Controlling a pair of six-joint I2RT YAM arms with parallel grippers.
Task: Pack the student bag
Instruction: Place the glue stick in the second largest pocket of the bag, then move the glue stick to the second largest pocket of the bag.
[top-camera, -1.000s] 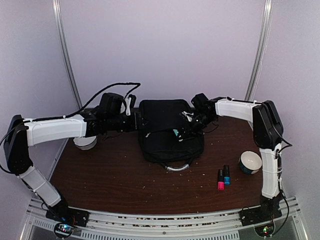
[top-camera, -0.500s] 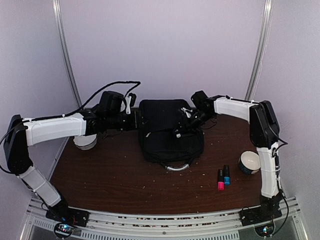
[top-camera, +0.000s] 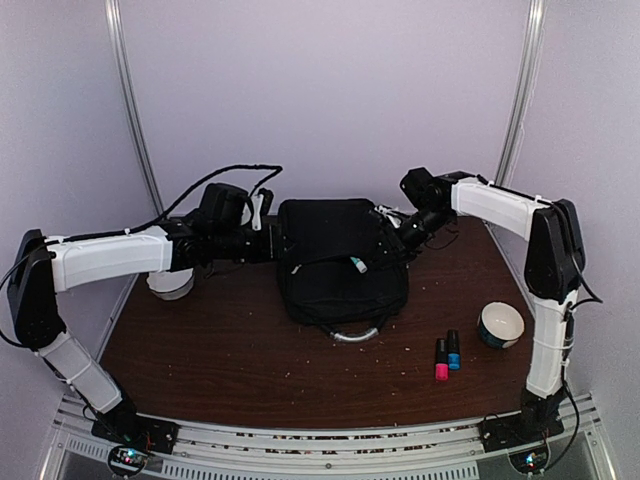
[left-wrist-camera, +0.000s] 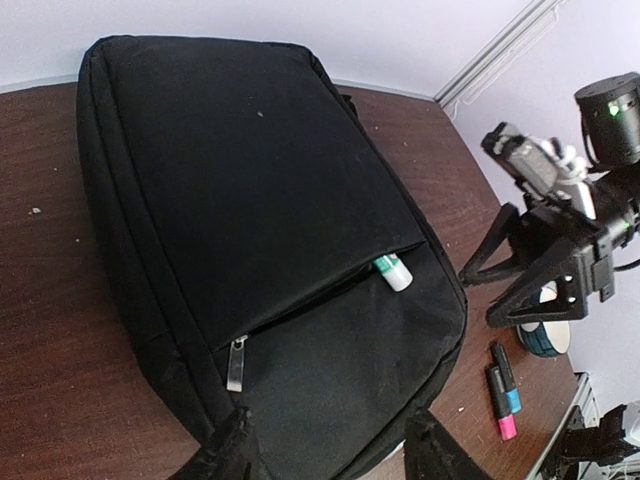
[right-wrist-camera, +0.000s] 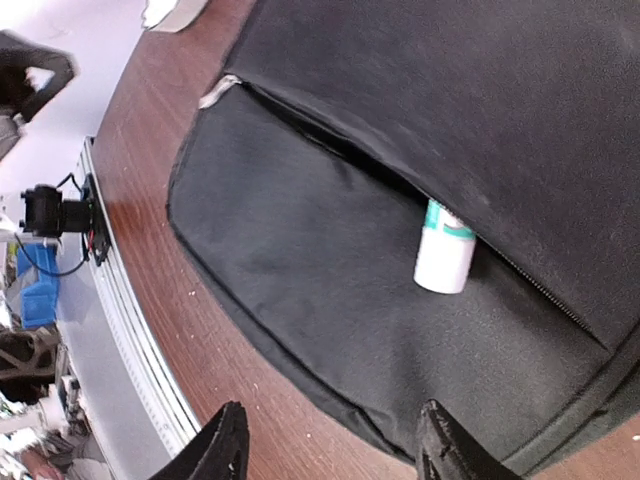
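The student bag (top-camera: 335, 250) lies flat at the back middle of the table, its front pocket unzipped. A white tube with a green band (top-camera: 357, 266) pokes halfway out of that pocket (left-wrist-camera: 393, 271) (right-wrist-camera: 444, 255). My right gripper (top-camera: 398, 240) (right-wrist-camera: 332, 440) hangs open just off the bag's right side, a short way from the tube, with nothing between its fingers. It also shows in the left wrist view as the right gripper (left-wrist-camera: 480, 298). My left gripper (top-camera: 272, 242) (left-wrist-camera: 330, 455) is open over the bag's left edge, its fingers astride the fabric.
A pink marker (top-camera: 440, 364) and a blue marker (top-camera: 453, 353) lie side by side at the front right. A white bowl (top-camera: 501, 323) stands beside them. A white round object (top-camera: 170, 285) sits under my left arm. The bag's grey loop handle (top-camera: 352, 335) faces the front.
My right gripper has opened, let go of the tube, and drawn back to the right. The tube stays in the pocket. The left arm has hardly moved.
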